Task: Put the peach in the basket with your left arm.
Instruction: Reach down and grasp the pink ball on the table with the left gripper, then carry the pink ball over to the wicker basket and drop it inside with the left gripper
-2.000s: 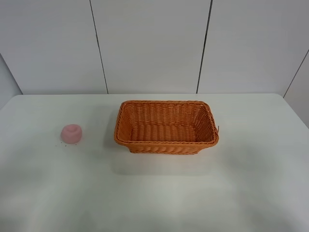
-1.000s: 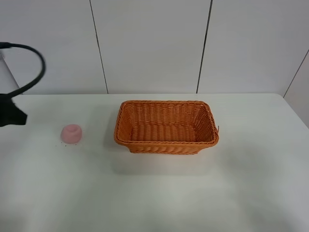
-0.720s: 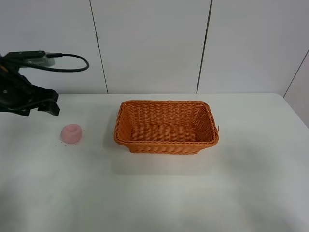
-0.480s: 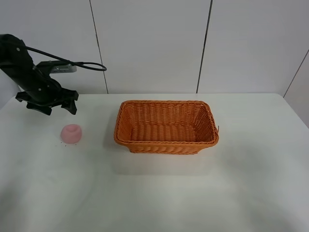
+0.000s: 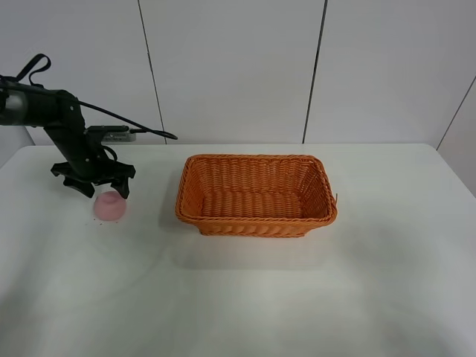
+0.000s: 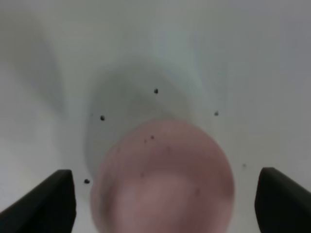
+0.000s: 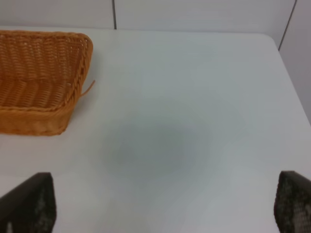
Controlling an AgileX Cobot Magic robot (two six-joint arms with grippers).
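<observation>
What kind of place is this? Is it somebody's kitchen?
Probably not a kitchen: it looks like a robot test room. There is a bare white table, plain white wall panels, and a black robot arm over a toy peach, with only a basket nearby.

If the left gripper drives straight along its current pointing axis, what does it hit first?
Likely the peach: in the wrist view it sits centred between the open fingers, table under it. Left gripper hangs close above; the gap is unclear.
</observation>
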